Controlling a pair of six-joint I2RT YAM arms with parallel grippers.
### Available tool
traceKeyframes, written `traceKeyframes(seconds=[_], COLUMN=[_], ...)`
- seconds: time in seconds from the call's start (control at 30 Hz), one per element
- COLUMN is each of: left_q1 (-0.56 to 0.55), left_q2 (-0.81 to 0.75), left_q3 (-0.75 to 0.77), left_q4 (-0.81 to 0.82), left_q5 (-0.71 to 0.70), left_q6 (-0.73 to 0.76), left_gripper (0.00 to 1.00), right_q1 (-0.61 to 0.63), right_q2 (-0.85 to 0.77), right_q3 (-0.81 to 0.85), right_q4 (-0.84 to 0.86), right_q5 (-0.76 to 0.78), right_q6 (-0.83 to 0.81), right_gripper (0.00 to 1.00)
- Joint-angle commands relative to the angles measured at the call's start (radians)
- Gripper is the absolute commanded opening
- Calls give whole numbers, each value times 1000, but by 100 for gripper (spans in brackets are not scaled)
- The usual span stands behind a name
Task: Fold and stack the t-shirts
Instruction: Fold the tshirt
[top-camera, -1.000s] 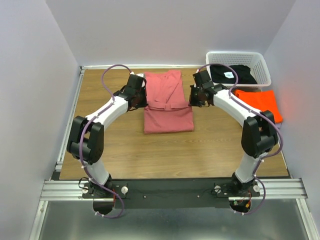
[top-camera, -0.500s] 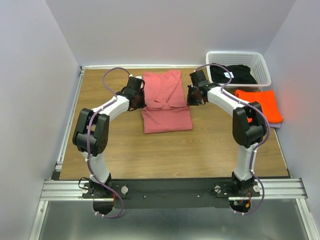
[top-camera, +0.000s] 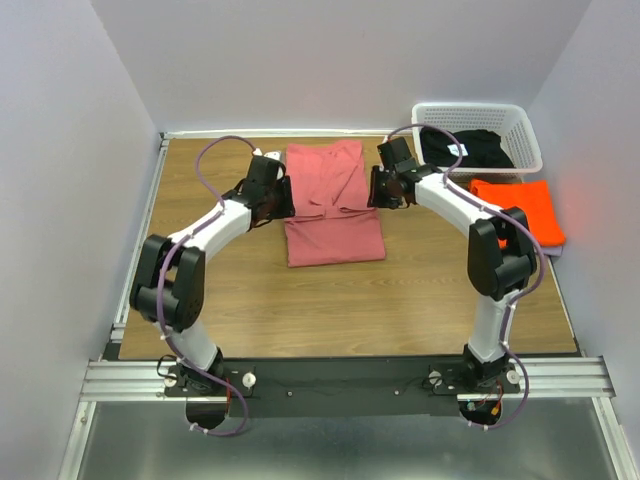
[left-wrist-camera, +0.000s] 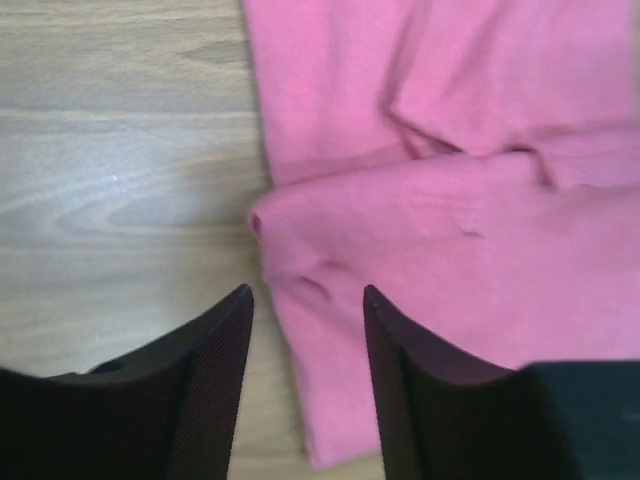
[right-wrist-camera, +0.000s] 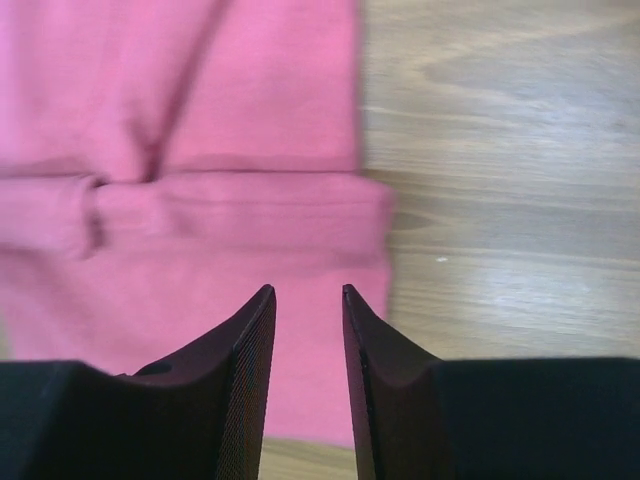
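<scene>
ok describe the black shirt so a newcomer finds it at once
At the far right corner of the table stands a white lattice basket. The black t-shirt lies inside it, the only dark garment; the orange t-shirt lies outside, beside the basket.

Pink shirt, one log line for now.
pink shirt: partly folded | left claw: open at its left edge | right claw: open at its right edge
</scene>
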Motion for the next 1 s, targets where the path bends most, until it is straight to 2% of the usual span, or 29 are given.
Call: traceKeyframes(seconds=[0.0,0.03,0.1,0.2,0.23,0.33,0.5,0.77,0.97], left_q1=[-83,-107,-185,-249,-258,-290,-318,-358,-400], left_q2=[-130,-141,-144,-106,-92,-13,86,63,-45], left_q3=[-58,-69,-99,-139,-145,-142,-136,-247,-377], left_q4=[44,47,75,113,145,176,167,181,158], left_q5=[-56,-63,-83,-94,-93,-85,-59,-25,-14], left_q6=[-43,-43,-58,-80,-86,-86,-76,-84,-106], left_gripper=[47,42,40,30,22,20,16,14,14], right_q1=[58,77,89,104,106,107,112,95,49], right_q2=[-73,-73,-59,-15,-4,51,122,238,266], right_q3=[-23,-30,-50,-57,-58,-50,-5,115,233], right_q4=[47,75,104,155,165,214,230,228,230], right_q5=[-50,-67,-97,-144,-152,-211,-241,-155,-103], right_q6=[-2,5,17,41,48,75,86,68,66], right_gripper=[36,34,27,19,17,12,11,11,12])
